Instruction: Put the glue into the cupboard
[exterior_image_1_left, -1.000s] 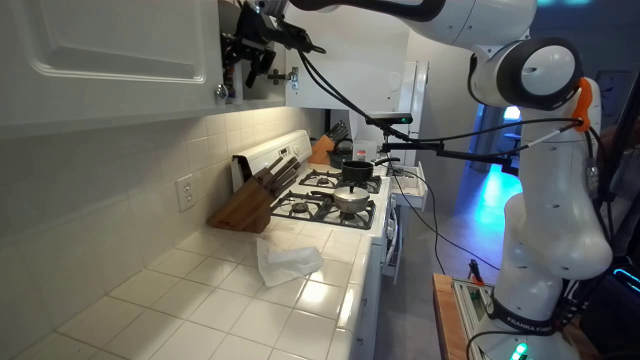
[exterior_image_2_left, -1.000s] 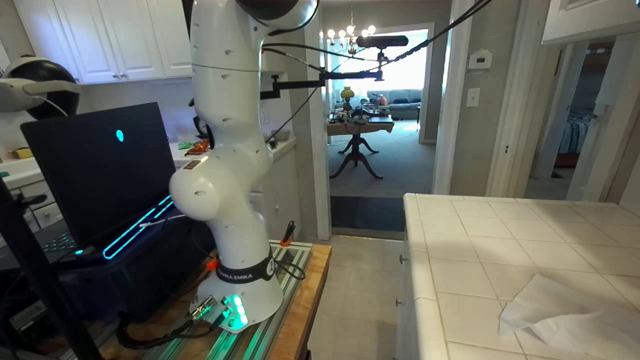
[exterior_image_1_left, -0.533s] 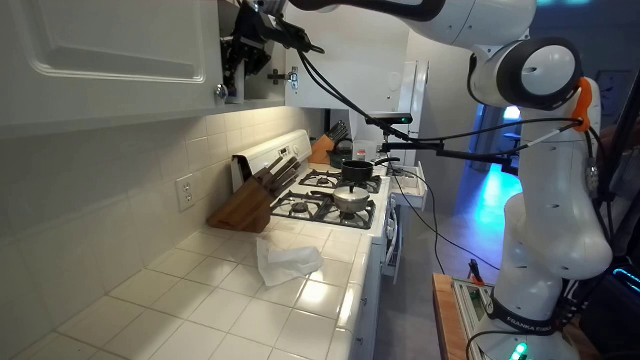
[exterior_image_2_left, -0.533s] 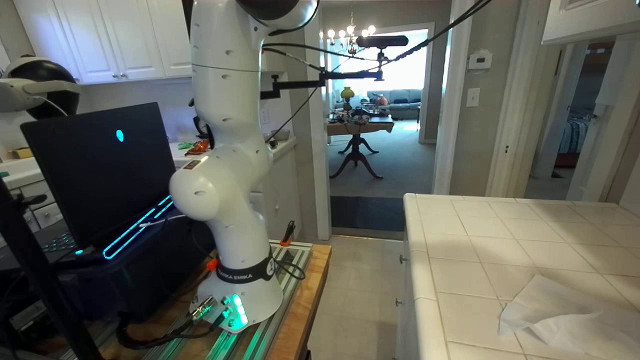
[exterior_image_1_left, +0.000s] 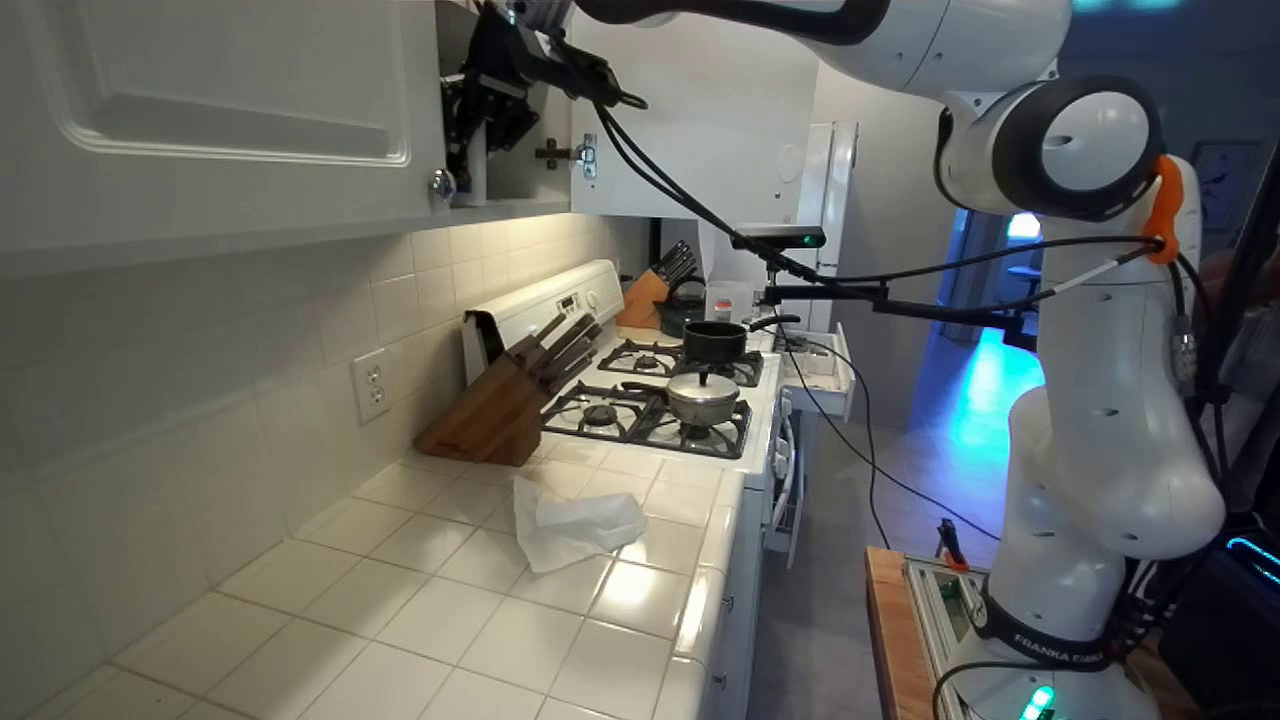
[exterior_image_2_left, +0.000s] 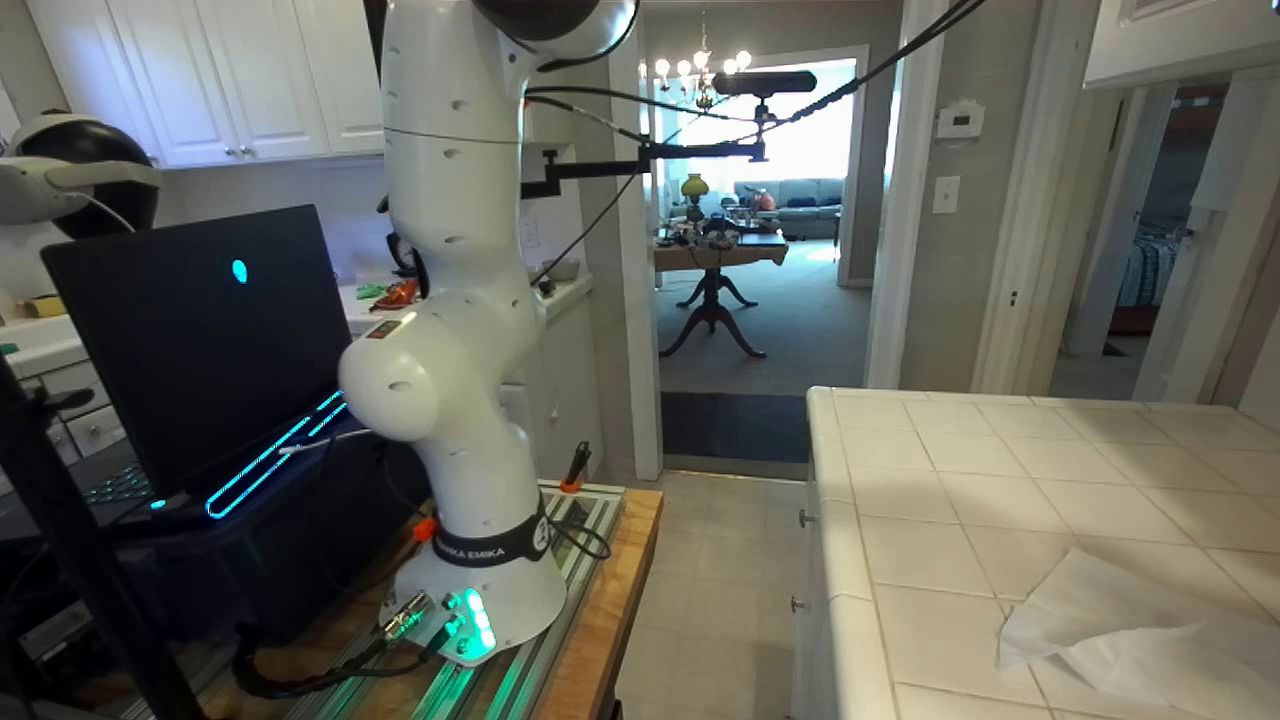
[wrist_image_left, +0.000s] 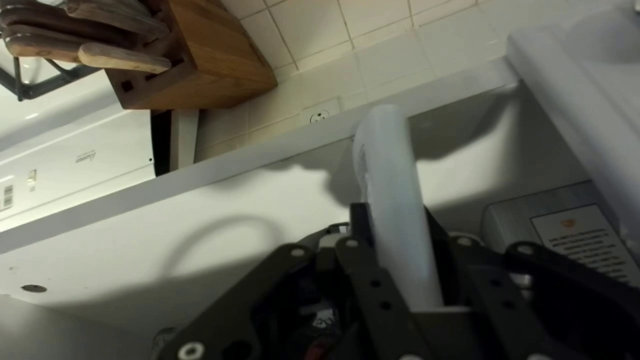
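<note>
In the wrist view the gripper (wrist_image_left: 399, 225) reaches in from 6 o'clock, fingers (wrist_image_left: 360, 220) pinching the glue (wrist_image_left: 392, 175) from both sides, parted only by its thickness. The glue is upright in the cupboard (exterior_image_1_left: 300, 190), foot at the front edge of the shelf (wrist_image_left: 280, 215) toward 12 o'clock, top hidden; a box (wrist_image_left: 575, 235) sits toward 3 o'clock, a knife block (wrist_image_left: 215, 65) between 10 and 11. In an exterior view, crumpled paper (exterior_image_1_left: 575, 525) lies on the counter (exterior_image_1_left: 400, 630), between 5 and 6 o'clock from the gripper.
</note>
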